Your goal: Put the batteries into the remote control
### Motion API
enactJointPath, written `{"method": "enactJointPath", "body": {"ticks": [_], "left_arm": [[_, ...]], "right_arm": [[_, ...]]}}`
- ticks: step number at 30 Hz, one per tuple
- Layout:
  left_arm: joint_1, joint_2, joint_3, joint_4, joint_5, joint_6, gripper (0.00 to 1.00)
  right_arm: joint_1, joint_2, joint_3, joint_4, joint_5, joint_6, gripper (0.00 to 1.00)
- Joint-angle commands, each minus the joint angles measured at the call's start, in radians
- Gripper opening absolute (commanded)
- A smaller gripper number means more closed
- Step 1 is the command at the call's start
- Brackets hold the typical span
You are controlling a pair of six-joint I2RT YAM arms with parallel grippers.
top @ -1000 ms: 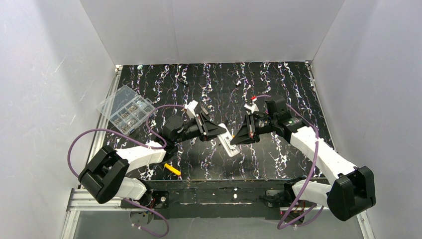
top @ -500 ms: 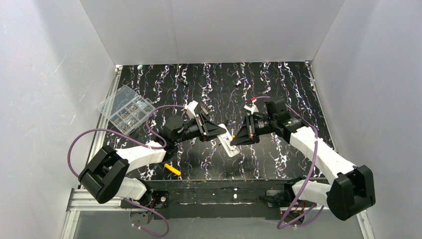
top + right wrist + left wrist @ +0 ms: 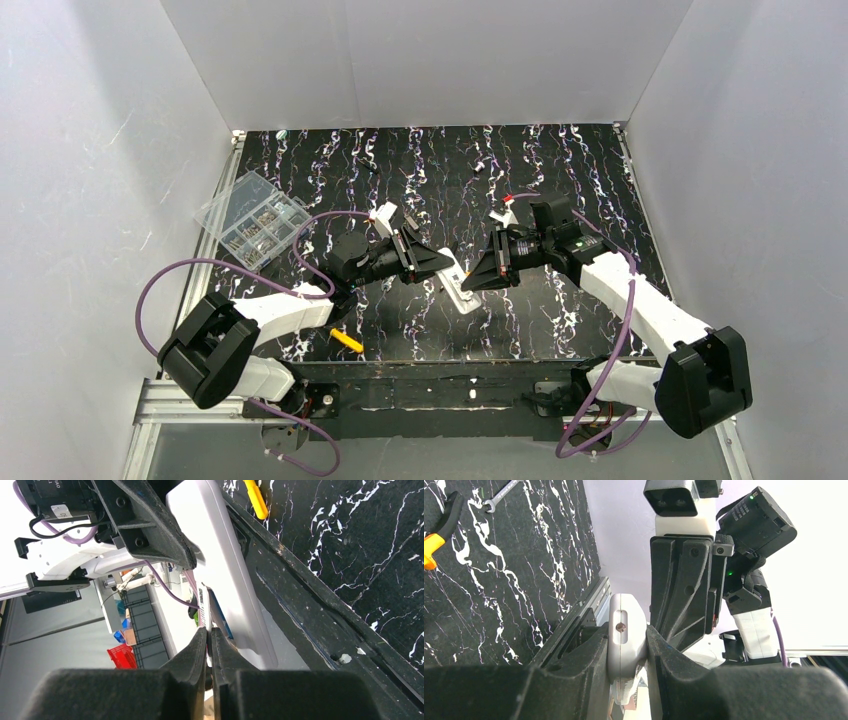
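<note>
At your far left, the clear plastic compartment box (image 3: 253, 218) is sitting by the table's edge, well apart from the work. The yellow pliers handle (image 3: 347, 341) is lying near the front edge, beside the left arm.

Your left gripper (image 3: 626, 642) is clamping the remote control (image 3: 463, 291) — its matte black fingers (image 3: 574, 672) are pressing on both broad faces. The smooth white handset is standing on edge between them, and a narrow rounded edge with a slotted screw hole is facing the wrist camera. A small steel wrench (image 3: 504, 491) is lying on the black, white-veined table (image 3: 560, 190) behind it.

Directly opposite, your right gripper (image 3: 208, 635) is meeting the remote's long face with its fingers drawn together, tip against tip. A thin pale strip (image 3: 202, 605) is running from the remote into those tips — you cannot tell whether it is being pinched. Just beside it a blue sliver (image 3: 223, 621) is showing against the white plastic, too little of it to name.
</note>
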Motion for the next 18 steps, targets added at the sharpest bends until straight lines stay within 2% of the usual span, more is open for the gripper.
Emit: {"method": "enactJointPath", "body": {"ticks": [1,9,18], "left_arm": [[-0.005,-0.023,0.042,0.112,0.045,-0.009,0.0],[-0.004,-0.025,0.038,0.112,0.046,-0.01,0.0],[-0.004,-0.028,0.035,0.111,0.045,-0.007,0.0]], "right_arm": [[-0.004,0.015,0.019,0.012,0.06,-0.011,0.14],[-0.004,0.01,0.063,-0.084,0.116,-0.075,0.28],[-0.004,0.004,0.087,-0.115,0.136,-0.09,0.34]]}}
